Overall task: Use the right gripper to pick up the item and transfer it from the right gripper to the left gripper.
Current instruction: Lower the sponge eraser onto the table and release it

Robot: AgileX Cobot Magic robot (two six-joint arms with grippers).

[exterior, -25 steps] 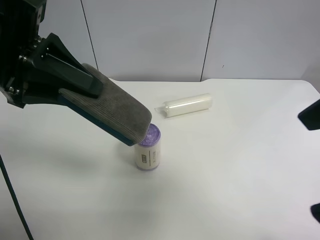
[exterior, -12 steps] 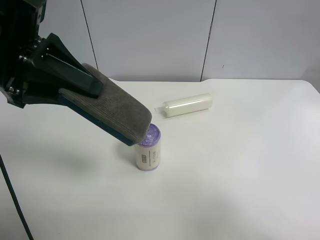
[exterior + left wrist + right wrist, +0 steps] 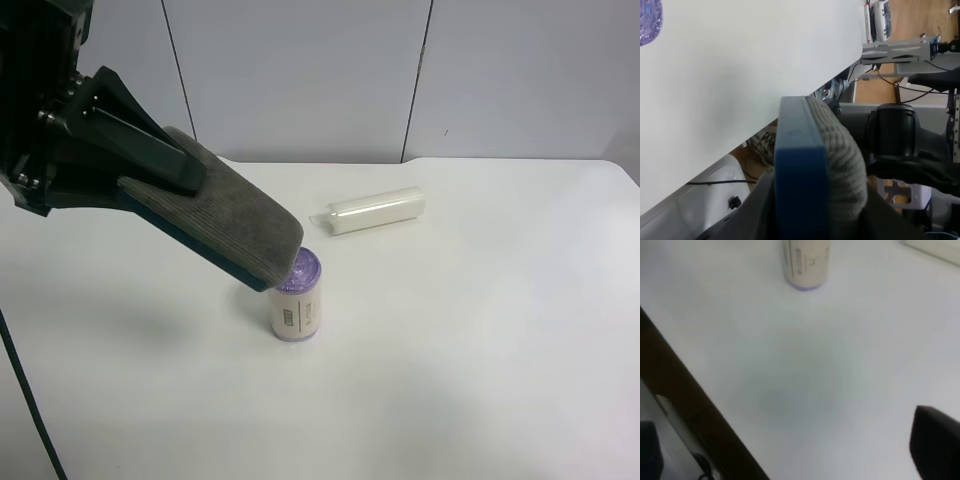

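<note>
Right gripper (image 3: 790, 445) has left the high view; its jaws stand wide, empty | left gripper (image 3: 160, 185) jaws clamp one end of the item (image 3: 235, 225), the rest jutting past them above the surface (image 3: 480, 330) | I judge handover done, hence the retreat.

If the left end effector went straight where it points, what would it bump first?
Probably the table, the item it holds touching first. The purple-topped cylinder is close, but the left wrist view shows it off to one side; depth unclear.
</note>
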